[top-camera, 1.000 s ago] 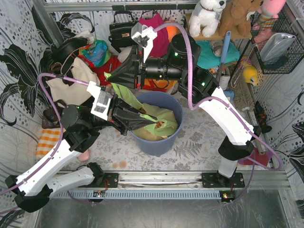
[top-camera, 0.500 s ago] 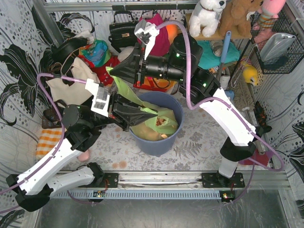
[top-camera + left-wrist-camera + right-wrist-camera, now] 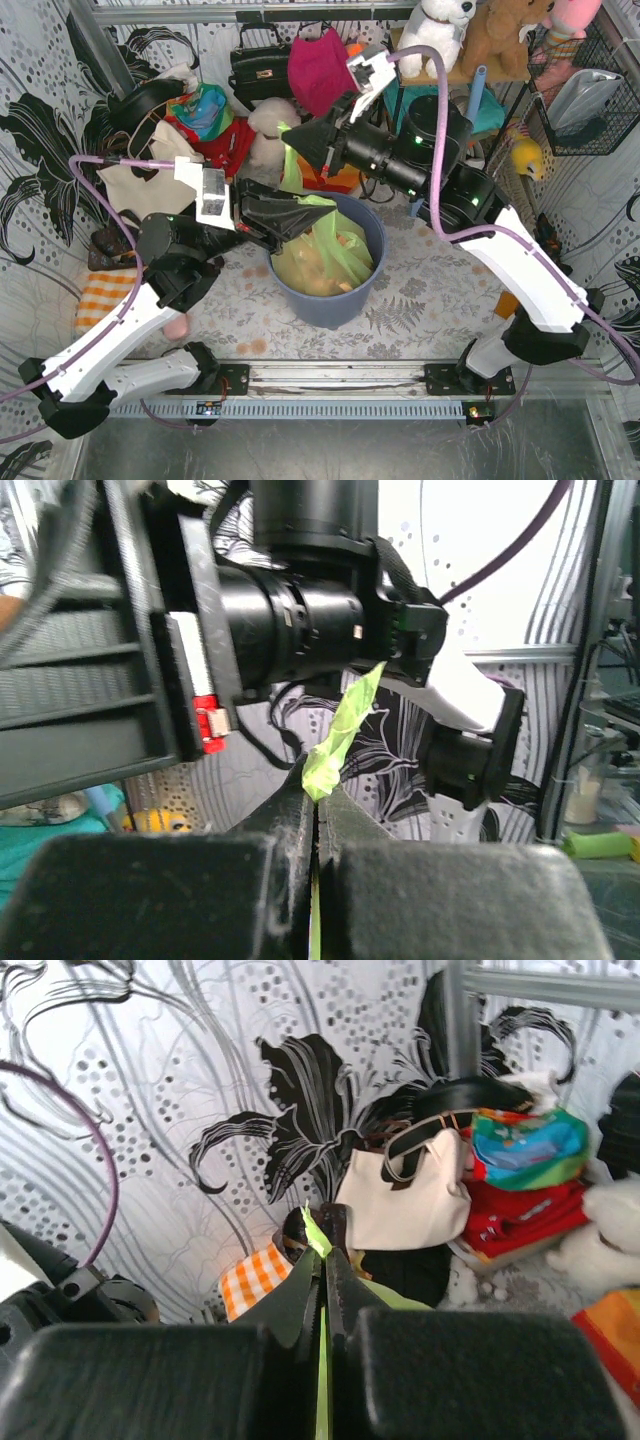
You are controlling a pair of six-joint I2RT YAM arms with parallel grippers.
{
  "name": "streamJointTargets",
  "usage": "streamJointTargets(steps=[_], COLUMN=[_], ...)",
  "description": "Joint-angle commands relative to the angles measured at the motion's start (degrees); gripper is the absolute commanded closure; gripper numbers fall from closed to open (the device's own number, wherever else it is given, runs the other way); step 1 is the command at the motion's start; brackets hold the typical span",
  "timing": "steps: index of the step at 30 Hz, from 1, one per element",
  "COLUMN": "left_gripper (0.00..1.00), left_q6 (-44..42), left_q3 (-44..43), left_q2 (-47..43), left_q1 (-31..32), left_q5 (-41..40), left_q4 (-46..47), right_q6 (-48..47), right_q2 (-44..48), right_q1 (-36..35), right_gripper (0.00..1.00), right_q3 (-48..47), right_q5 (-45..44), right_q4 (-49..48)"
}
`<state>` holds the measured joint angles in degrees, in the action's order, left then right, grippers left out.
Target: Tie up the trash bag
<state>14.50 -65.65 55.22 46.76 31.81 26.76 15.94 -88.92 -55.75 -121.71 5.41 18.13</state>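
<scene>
Two ears of the trash bag (image 3: 325, 250) rise above the bin (image 3: 330, 302): left gripper (image 3: 300, 207) clamps the lower, right gripper (image 3: 290, 143) clamps the higher one farther back.

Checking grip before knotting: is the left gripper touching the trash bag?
Touching. Left wrist view shows the left gripper shut on a green strip of the trash bag.

Btm of trash bag (image 3: 328, 252) hidden in bin (image 3: 336, 306), contents blurry.
</scene>
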Motion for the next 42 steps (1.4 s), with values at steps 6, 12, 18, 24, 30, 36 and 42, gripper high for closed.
streamJointTargets(steps=[6, 12, 18, 24, 30, 36, 42], left_gripper=[0.97, 0.97, 0.97, 0.97, 0.97, 0.97, 0.98], left_q6=[-2.59, -3.03, -2.29, 1.71, 3.83, 1.84, -1.86], left_q3=[1.64, 2.47, 2.70, -4.02, -14.63, -20.38, -25.38], left_q2=[-2.43, -3.07, -2.85, 1.85, 10.23, 15.30, 18.94], left_q1=[-0.43, -0.43, -0.44, -0.40, -0.36, -0.36, -0.36], left_q5=[-9.55, -12.71, -9.66, 5.86, 14.58, 15.64, 14.10], left_q4=[5.82, 5.85, 5.91, 6.00, 3.45, 0.52, -3.19], right_q6=[8.74, 13.96, 18.64, 14.78, 14.49, 16.93, 21.89], right_q2=[11.22, 15.92, 19.45, 12.47, 0.62, -13.53, -18.44], right_q1=[-0.29, -0.30, -0.22, -0.13, 5.79, 9.83, 11.01], right_gripper=[1.00, 1.00, 1.00, 1.00, 1.00, 1.00, 1.00], right_q3=[13.09, 21.04, 29.35, 19.43, 2.55, -15.55, -19.19], right_q5=[-16.16, -14.73, -12.67, -10.65, 2.12, 21.37, 31.33], right_q4=[-3.07, -6.89, -12.07, -10.17, -6.26, -1.48, -5.52])
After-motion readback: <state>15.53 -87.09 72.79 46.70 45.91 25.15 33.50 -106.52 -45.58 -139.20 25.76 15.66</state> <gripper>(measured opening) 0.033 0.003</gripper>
